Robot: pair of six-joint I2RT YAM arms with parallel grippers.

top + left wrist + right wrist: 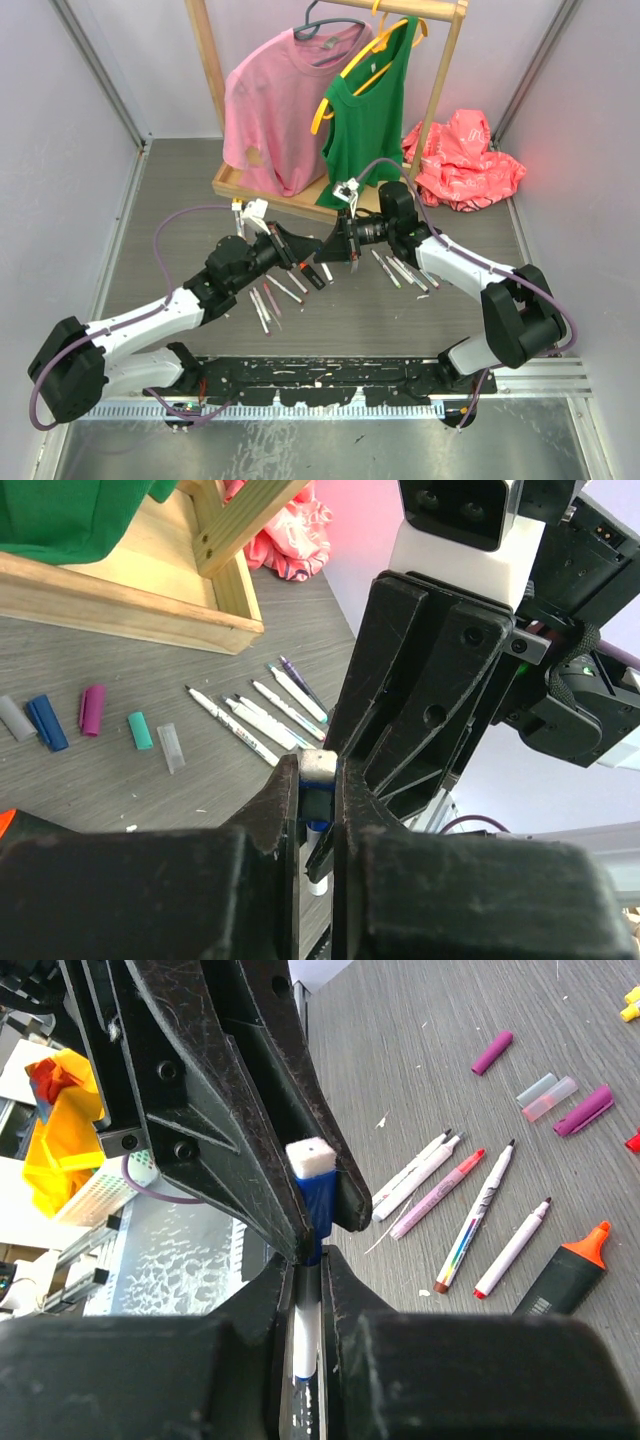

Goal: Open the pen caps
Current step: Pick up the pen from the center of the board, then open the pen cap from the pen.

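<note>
A white marker with a blue pen cap [318, 1205] hangs above the table between both arms. My right gripper [308, 1270] is shut on its white barrel [303, 1335]. My left gripper [318, 780] is shut on the blue cap [318, 802], whose white end [320, 764] pokes out past the fingertips. In the top view the left gripper [316, 264] and right gripper [336, 250] meet nose to nose over the table's middle. Loose pen caps lie on the table: blue [47, 723], purple [92, 709] and teal [140, 730]. Uncapped markers [262, 720] lie near them.
A wooden clothes rack base [262, 192] stands behind the grippers, with a pink shirt [275, 100] and a green top [375, 105] hanging from it. A red bag [465, 160] lies at the back right. An orange highlighter [565, 1275] and more markers [480, 1215] lie under the left arm.
</note>
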